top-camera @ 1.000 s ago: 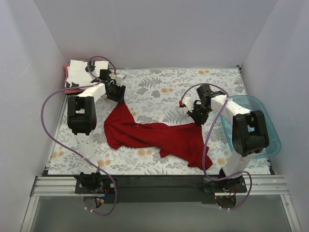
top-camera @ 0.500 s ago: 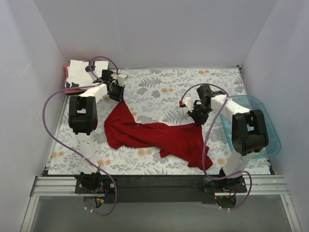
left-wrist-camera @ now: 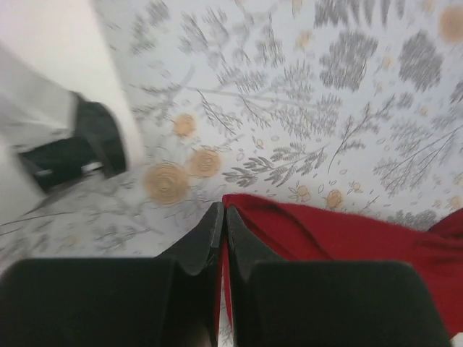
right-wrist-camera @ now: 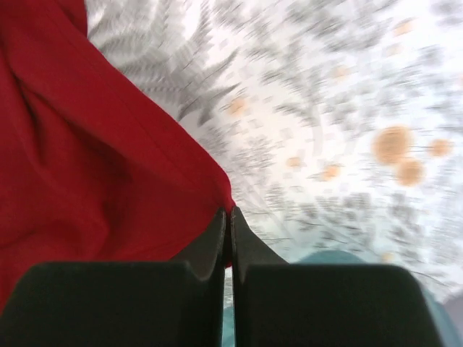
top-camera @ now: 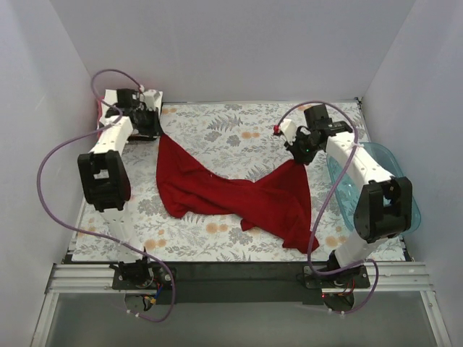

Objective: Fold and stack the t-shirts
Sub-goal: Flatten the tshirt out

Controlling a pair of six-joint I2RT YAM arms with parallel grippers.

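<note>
Your left gripper (left-wrist-camera: pixel 221 211) is clamped on a corner of the large plain dark red cloth t-shirt (top-camera: pixel 239 199). Its 2 black fingers are pressed together with red fabric between them, near the table's far-left corner. Your right gripper (right-wrist-camera: pixel 228 214) pinches another edge of the same shirt, toward the far right. The shirt runs from both held points down to the middle, where it lies crumpled on the grey floral-patterned table cloth (top-camera: pixel 239 130). The translucent teal plastic tub (top-camera: pixel 414 210) sits at the right edge, beside your right arm.
</note>
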